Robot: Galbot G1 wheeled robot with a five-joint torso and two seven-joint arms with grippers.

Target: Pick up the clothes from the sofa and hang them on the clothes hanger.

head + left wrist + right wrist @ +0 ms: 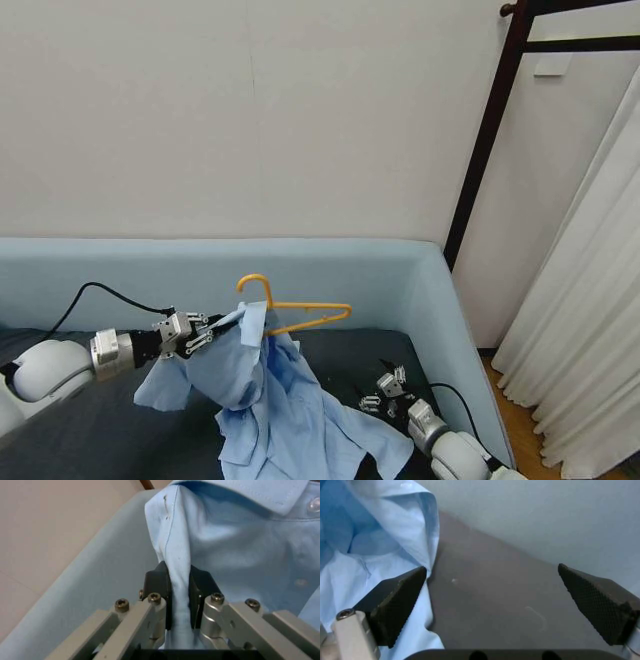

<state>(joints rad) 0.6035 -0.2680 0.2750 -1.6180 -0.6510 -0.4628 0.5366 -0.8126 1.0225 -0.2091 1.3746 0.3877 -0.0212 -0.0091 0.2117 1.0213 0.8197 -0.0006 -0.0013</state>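
The left gripper point(205, 335), fingers point(159, 588) pinched on a fold, holds the shirt point(280, 400) half-raised off the sofa point(100, 270), with the hanger point(300, 310) partly inside it and its tail on the seat. The right gripper point(385, 385) sits low beside it, fingers point(395, 603) wide apart and empty. Carrying the shirt to the rack point(490, 130) is not yet done.

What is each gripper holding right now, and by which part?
Left gripper pinches the blue shirt by a fabric edge near its collar; right gripper open, empty.

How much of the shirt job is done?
Done: the blue shirt hangs partly on the orange hanger. In hand: the left gripper, jaws shut, pinches its fabric. Left: its hem lies on the sofa; the dark rack awaits; the right gripper hovers open.
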